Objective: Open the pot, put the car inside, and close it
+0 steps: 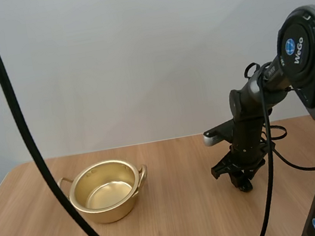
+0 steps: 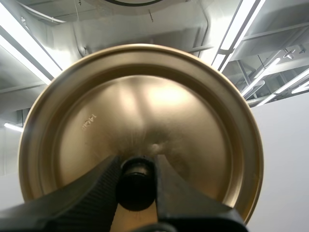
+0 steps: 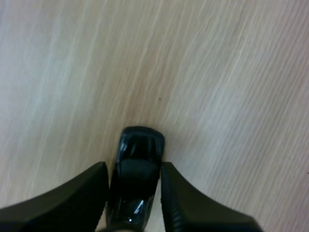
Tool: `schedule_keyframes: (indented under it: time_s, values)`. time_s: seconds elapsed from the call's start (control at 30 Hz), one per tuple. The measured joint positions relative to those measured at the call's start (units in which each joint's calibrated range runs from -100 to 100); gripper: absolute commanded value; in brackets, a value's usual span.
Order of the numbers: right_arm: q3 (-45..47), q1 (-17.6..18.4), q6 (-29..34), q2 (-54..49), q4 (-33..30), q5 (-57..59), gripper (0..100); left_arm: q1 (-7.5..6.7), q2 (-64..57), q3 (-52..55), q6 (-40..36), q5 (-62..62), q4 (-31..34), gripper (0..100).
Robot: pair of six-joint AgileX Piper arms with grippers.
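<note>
Pot (image 1: 110,214): gold, two handles, upright on the left part of the wooden table (image 1: 187,222). The lid is off, so from the high view you look down onto its shiny inner bottom.

Lid (image 2: 145,106): gold, round, held up off the table. In your left wrist view its broad domed face is turned to the camera.

Knob (image 2: 136,187): black, at the lid's centre, sitting between the two fingers.

Left gripper (image 2: 136,164): fingers (image 2: 91,198) clamped on the knob, one on each side, tips against it.

Car (image 3: 137,162): small, glossy black, lying lengthwise between the right fingers over the wood grain. You cannot tell whether its wheels are on the table or just above it.

Right gripper (image 3: 134,168): fingers (image 3: 82,193) closing on the car's two flanks, the car's front end poking out past the tips.

Right arm (image 1: 248,115): in the high view it is bent downward, its gripper low at the tabletop on the right side, well apart from the pot.
</note>
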Motion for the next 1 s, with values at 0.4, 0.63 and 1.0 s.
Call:
schedule_keyframes:
  time_s: [0.4, 0.63, 1.0]
  values:
    - [0.0, 0.0, -1.7, -0.5, 0.0, -1.6, 0, 0.0, 0.5, 0.0, 0.0, 0.2, 0.0, 0]
    - [-0.8, 0.0, -2.2, -6.3, 0.3, -6.0, 0, 0.0, 0.6, 0.0, 0.0, 0.2, 0.0, 0]
    - [-10.2, 0.0, -13.4, -19.8, 13.0, 3.4, 0, 0.0, 0.5, 0.0, 0.0, 0.3, 1.1, 0]
